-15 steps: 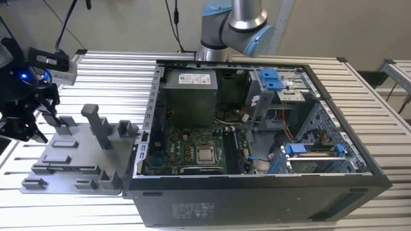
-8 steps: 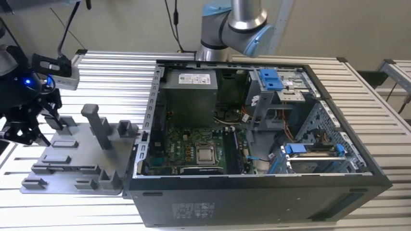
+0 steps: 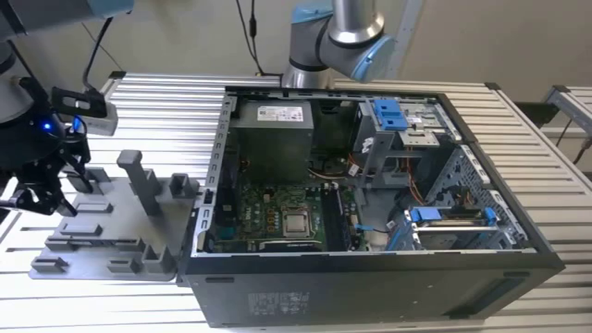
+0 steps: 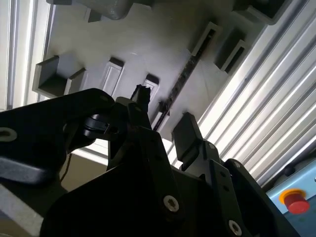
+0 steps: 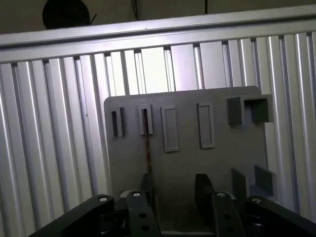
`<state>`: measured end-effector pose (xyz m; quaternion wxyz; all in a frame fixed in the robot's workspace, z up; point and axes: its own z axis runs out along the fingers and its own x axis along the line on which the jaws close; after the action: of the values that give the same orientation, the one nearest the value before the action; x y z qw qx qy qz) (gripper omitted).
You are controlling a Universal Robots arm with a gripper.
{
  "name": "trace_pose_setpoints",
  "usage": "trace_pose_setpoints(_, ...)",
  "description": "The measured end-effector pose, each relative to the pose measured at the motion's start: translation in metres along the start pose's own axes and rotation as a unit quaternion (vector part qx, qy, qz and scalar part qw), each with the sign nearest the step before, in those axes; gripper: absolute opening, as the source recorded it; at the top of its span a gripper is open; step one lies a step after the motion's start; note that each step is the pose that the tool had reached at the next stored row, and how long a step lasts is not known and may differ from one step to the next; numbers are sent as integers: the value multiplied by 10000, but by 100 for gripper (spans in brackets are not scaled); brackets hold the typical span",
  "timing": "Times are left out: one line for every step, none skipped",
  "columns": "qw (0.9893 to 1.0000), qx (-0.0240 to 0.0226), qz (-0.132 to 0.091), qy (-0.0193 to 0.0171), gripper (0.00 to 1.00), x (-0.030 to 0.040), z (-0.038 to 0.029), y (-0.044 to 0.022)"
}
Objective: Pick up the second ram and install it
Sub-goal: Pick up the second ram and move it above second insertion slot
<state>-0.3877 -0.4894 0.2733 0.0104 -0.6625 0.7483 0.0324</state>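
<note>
Your gripper [image 3: 41,200] hangs over gray holder tray [image 3: 102,239] with fingers spread, clasping nothing. In both wrist views you see RAM stick [image 5: 146,143] [image 4: 185,74] standing on edge in narrow holder slot, next to end slot of holder's row, below gripper [image 5: 174,180] [image 4: 164,106], unclamped. Open computer case [image 3: 370,277] sits just beside holder, on exterior view's right of it. Both rest on slatted table [image 3: 166,90].

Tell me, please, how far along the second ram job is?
Done: the gripper is above the holder, open and close to the ram. In hand: nothing; the ram stands in its slot, not yet gripped. Left: the pick itself and seating it in the case.
</note>
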Motion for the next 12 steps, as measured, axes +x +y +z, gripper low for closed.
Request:
trace_pose_setpoints(10000,-2,-43,1,48,1,14,0)
trace_pose_setpoints(10000,-4,-78,3,48,2,28,0)
trace_pose_setpoints(10000,-5,-94,3,48,3,39,0)
trace_pose_setpoints(10000,-5,-95,3,48,4,48,0)
trace_pose_setpoints(10000,-6,-95,5,48,4,48,0)
trace_pose_setpoints(10000,-6,-95,5,48,4,48,0)
trace_pose_setpoints(10000,-6,-95,5,48,4,48,0)
trace_pose_setpoints(10000,-6,-95,5,48,4,49,0)
trace_pose_setpoints(10000,-5,-95,5,48,4,50,0)
trace_pose_setpoints(10000,-4,-96,5,48,4,53,-1)
trace_pose_setpoints(10000,-3,-96,5,48,4,59,-1)
trace_pose_setpoints(10000,-3,-96,7,48,5,66,-1)
